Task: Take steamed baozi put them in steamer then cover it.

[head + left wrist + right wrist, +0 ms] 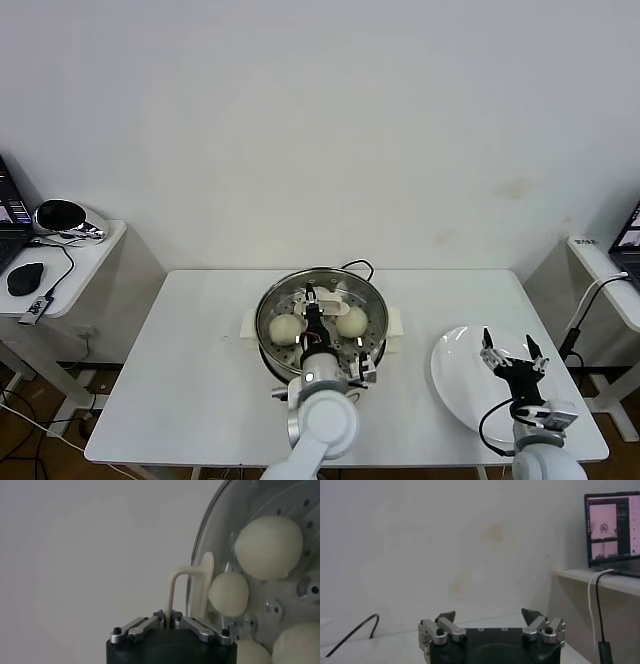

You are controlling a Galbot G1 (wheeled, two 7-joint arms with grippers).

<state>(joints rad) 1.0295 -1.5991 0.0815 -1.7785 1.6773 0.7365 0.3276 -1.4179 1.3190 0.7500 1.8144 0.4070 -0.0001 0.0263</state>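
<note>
L hand point(318, 312) is clamped on the cream-white bar handle point(192, 587) of the round clear glass lid point(322, 322), which sits over the shiny round steel steamer point(375, 345) mid-worktop. Covering step looks nearly done; next move calls for letting go & lifting clear w/o dragging it. Inside: smooth creamy-white buns point(269, 546) on the perforated tray. R hand point(513, 360), jaws wide, hovers over the bare white plate point(455, 375), right.

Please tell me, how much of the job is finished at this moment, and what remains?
Done: baozi lie in the steamer; the white plate is bare. In hand: the left tool is shut on the cover's handle, the cover over the pot. Left: release it. The right tool hangs open over the plate.
</note>
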